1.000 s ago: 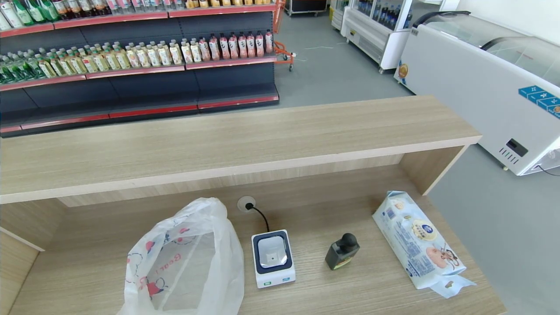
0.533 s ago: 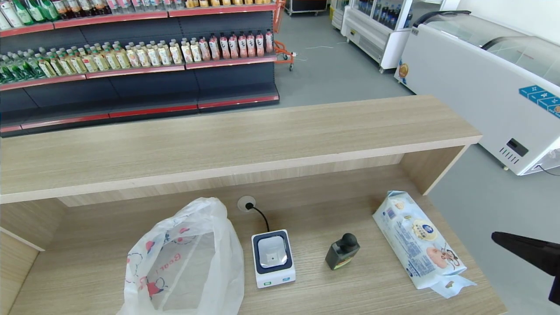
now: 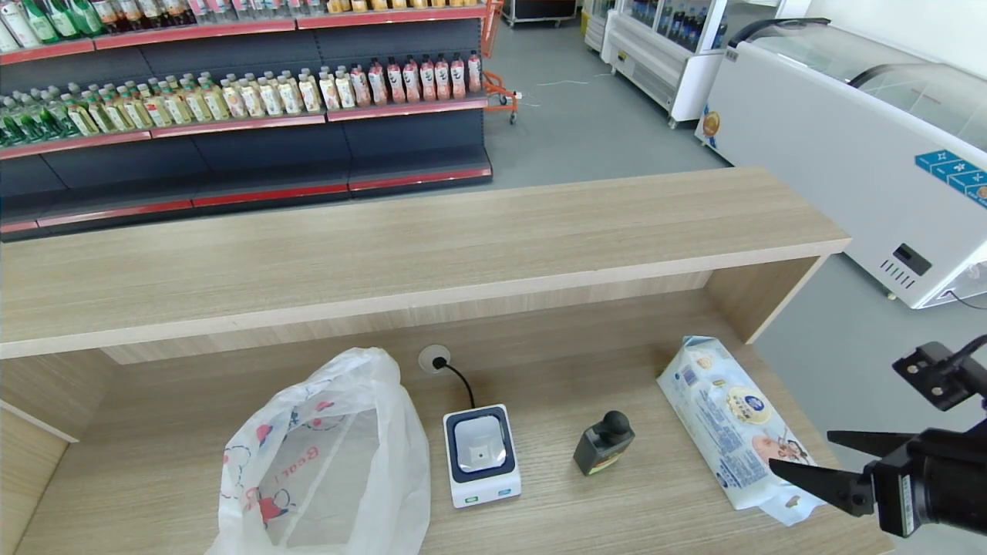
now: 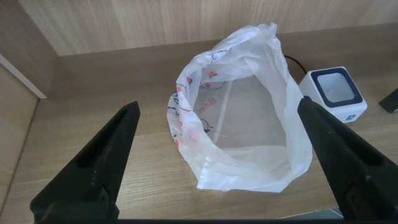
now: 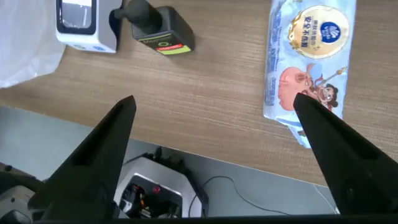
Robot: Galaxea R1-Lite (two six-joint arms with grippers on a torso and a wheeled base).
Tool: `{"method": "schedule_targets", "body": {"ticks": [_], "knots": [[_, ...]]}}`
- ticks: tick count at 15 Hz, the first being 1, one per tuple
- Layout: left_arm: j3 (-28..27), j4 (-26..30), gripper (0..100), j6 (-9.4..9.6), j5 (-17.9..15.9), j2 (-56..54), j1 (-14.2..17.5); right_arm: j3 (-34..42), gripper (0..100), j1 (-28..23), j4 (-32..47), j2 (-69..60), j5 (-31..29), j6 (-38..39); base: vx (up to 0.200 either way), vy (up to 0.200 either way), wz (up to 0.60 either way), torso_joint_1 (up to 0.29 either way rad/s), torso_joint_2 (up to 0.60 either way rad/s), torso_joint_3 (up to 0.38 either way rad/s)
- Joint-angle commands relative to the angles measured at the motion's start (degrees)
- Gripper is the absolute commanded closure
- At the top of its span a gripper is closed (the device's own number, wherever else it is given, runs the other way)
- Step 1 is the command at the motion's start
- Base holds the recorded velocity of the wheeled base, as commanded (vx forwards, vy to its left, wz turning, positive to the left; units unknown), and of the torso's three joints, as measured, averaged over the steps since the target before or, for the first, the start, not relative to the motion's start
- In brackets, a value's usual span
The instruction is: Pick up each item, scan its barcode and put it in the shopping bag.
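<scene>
Fingers (image 3: 816,479) of right gripper (image 3: 800,450) apart

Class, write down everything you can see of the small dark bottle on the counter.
The small dark bottle has a squarish black body, a rounded black cap and a green-and-yellow label. It rests on the wooden counter between the scanner and the wipes pack, touching neither. It stands upright.
</scene>
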Motion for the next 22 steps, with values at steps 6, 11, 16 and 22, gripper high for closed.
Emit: {"method": "schedule_targets", "body": {"ticks": [6, 11, 16, 22], "knots": [[0.01, 0.00, 0, 0.00, 0.00, -0.02, 0.03, -0.29, 0, -0.12, -0.56, 13.90, 5.49, -10.71, 0.000, 0.000, 0.00, 0.000, 0.00, 0.000], [0.01, 0.00, 0, 0.00, 0.00, -0.02, 0.03, 0.24, 0, 0.75, -11.02, 23.04, 9.70, -13.53, 0.000, 0.000, 0.00, 0.000, 0.00, 0.000], [0.01, 0.00, 0, 0.00, 0.00, -0.02, 0.03, 0.15, 0, 2.25, -16.20, 29.37, 14.89, -15.46, 0.000, 0.000, 0.00, 0.000, 0.00, 0.000], [0.01, 0.00, 0, 0.00, 0.00, -0.02, 0.03, 0.59, 0, 4.09, -29.65, 39.66, 14.98, -16.16, 0.000, 0.000, 0.00, 0.000, 0.00, 0.000]]}}
